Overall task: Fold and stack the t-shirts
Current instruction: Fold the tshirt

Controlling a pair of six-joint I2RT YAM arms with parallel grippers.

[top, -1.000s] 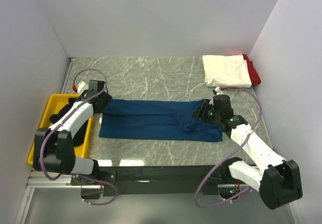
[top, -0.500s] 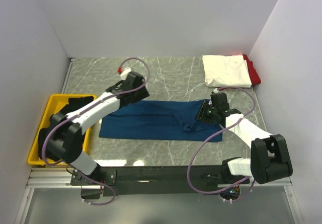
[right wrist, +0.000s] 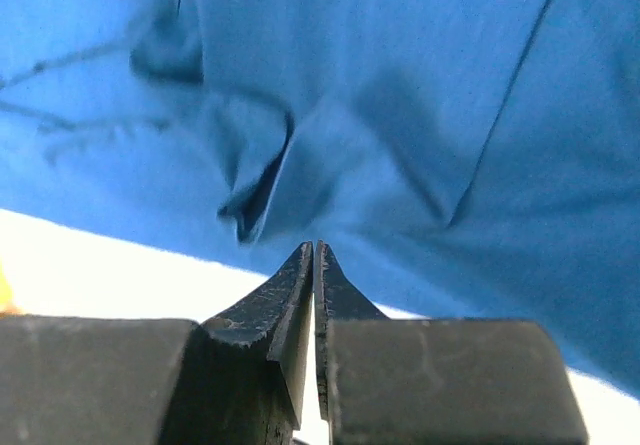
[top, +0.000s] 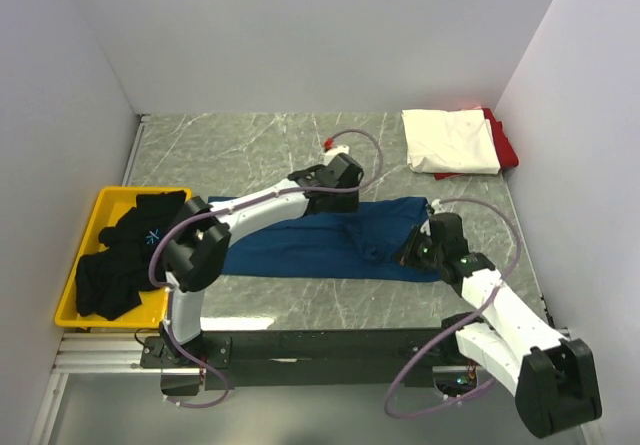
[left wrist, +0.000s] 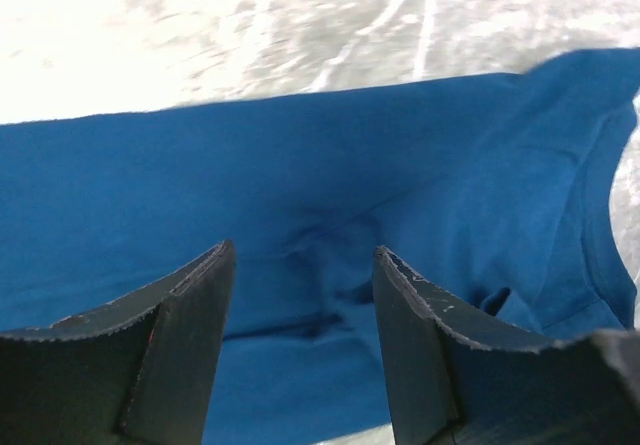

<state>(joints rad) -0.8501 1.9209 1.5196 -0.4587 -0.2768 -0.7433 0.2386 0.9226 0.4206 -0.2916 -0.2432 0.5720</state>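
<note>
Over the navy-blue t-shirt (top: 290,247), left gripper (left wrist: 302,251) swung rightward, jaws apart, right gripper (right wrist: 313,246) now closed.

No legible text anywhere; a blue star-shaped mark on a black t-shirt

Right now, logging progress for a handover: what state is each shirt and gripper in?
navy-blue t-shirt: partly folded, a long flat strip.
white t-shirt: folded, on the red one.
red t-shirt: mostly hidden beneath it.
black t-shirts: unfolded heap in the yellow bin.
left gripper: open, over the navy-blue t-shirt.
right gripper: shut, at that shirt's near edge.
</note>
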